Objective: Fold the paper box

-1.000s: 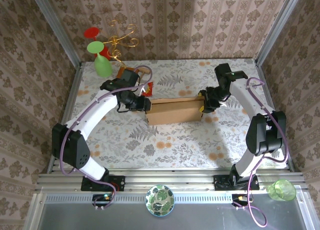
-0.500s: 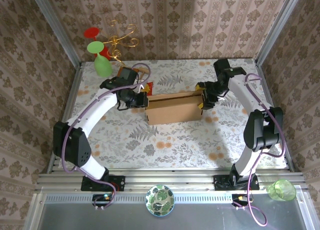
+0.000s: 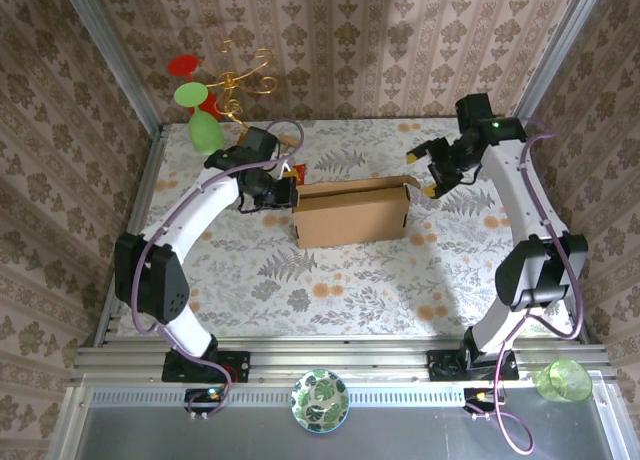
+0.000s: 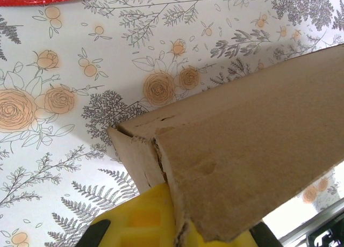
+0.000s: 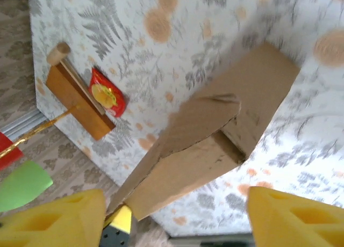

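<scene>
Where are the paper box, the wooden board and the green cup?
paper box (image 3: 350, 218): top external view, on its long front wall.
wooden board (image 5: 75, 101): right wrist view, on its flat face.
green cup (image 3: 563, 380): top external view, on its body.

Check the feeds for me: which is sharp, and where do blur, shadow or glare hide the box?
Top external: sharp, evenly lit, paper box readable, soft shadow at its right end. Left wrist: crisp on the cardboard corner, dark shadow on the cloth beside it, blown-out patch bottom right. Right wrist: blurred overall, yellow fingers especially soft.
</scene>
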You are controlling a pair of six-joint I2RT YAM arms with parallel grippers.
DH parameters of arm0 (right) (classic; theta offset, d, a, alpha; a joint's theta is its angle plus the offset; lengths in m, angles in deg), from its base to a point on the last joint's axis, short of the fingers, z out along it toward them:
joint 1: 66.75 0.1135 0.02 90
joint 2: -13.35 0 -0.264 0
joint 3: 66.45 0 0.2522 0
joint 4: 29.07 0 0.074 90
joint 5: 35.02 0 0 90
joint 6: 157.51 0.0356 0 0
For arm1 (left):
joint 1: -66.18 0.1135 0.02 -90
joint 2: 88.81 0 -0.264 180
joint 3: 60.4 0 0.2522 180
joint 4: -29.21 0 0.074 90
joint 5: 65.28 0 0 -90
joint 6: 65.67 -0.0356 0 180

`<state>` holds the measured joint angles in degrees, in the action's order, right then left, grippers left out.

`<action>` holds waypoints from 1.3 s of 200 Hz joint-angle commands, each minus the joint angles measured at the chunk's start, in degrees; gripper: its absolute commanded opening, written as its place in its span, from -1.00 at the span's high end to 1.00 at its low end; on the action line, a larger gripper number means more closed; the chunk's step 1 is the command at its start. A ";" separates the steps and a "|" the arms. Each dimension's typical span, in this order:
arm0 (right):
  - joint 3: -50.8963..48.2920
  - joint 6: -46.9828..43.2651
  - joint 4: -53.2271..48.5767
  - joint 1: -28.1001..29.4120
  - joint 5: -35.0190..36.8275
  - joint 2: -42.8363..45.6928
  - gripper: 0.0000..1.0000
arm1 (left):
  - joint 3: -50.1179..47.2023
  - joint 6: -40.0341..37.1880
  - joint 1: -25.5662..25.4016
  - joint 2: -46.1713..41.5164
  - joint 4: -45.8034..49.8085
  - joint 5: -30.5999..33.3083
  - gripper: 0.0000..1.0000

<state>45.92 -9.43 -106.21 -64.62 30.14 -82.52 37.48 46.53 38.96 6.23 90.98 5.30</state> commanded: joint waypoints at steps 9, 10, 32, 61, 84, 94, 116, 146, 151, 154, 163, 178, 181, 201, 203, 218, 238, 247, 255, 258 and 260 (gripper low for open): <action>-1.33 -28.78 0.09 0.48 16.32 6.82 -0.18 | 0.06 -2.19 0.42 2.34 4.07 2.63 0.87; -1.59 -29.37 0.49 0.49 16.67 7.10 -0.17 | 0.07 -2.22 0.42 2.38 4.04 2.63 0.87; -10.27 -42.70 8.32 1.06 18.40 12.05 0.03 | 0.13 -2.60 0.36 2.55 4.29 2.72 0.88; -13.58 -53.29 11.08 5.67 18.87 11.15 0.10 | 0.71 -3.37 0.19 3.04 4.91 3.32 0.88; -13.40 -57.40 12.08 7.06 20.00 9.54 0.04 | 1.23 -4.17 0.16 3.44 5.59 3.72 0.88; -12.96 -58.82 12.08 7.09 19.42 8.60 -0.01 | 1.48 -4.44 0.14 3.57 5.73 3.80 0.88; -12.23 -60.85 11.95 7.00 18.47 6.77 -0.02 | 2.04 -4.95 0.08 4.07 6.25 3.92 0.89; -12.10 -62.38 12.03 6.43 17.42 5.28 0.05 | 2.94 -5.50 0.24 4.49 6.75 4.21 0.88; -12.07 -62.39 12.15 6.17 16.42 5.18 0.08 | 3.04 -5.56 0.24 4.71 6.85 4.21 0.88; -12.03 -62.31 12.30 6.07 15.76 5.10 0.10 | 3.11 -5.65 0.16 4.71 6.84 4.17 0.88; -11.78 -62.35 12.35 6.00 14.06 4.68 0.16 | 3.29 -5.70 0.21 4.97 6.99 4.21 0.88; -11.18 -62.04 11.80 6.12 13.06 4.05 0.20 | 3.67 -5.76 0.17 5.39 7.12 4.17 0.88; -11.09 -61.99 11.78 6.13 13.25 4.03 0.20 | 3.81 -5.76 0.20 5.45 7.19 4.13 0.88; -11.38 -61.80 11.78 6.04 14.18 4.11 0.26 | 4.46 -5.77 0.16 5.85 7.34 4.13 0.88; -11.39 -61.74 11.78 6.00 14.20 4.12 0.27 | 4.47 -5.76 0.22 5.90 7.31 4.13 0.88; -11.19 -61.61 11.87 6.03 14.18 3.81 0.30 | 4.77 -5.76 0.16 6.08 7.37 4.03 0.88; -10.55 -61.50 11.77 6.02 14.62 3.02 0.34 | 5.09 -5.76 0.17 6.29 7.52 4.04 0.88; -10.08 -61.53 11.70 5.96 14.72 2.64 0.34 | 5.17 -5.76 0.16 6.35 7.63 4.04 0.88; -9.65 -61.51 11.70 5.98 14.73 2.28 0.36 | 5.21 -5.76 0.20 6.37 7.65 4.07 0.88; -9.43 -61.51 11.70 5.96 14.73 2.12 0.36 | 5.23 -5.76 0.16 6.41 7.64 4.05 0.88; -9.34 -61.49 11.69 6.00 14.73 2.04 0.37 | 5.19 -5.76 0.15 6.39 7.67 4.11 0.88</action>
<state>34.08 -70.37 -95.04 -58.45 45.31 -78.81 42.81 42.62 38.94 9.84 95.53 6.57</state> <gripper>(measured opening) 0.324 0.063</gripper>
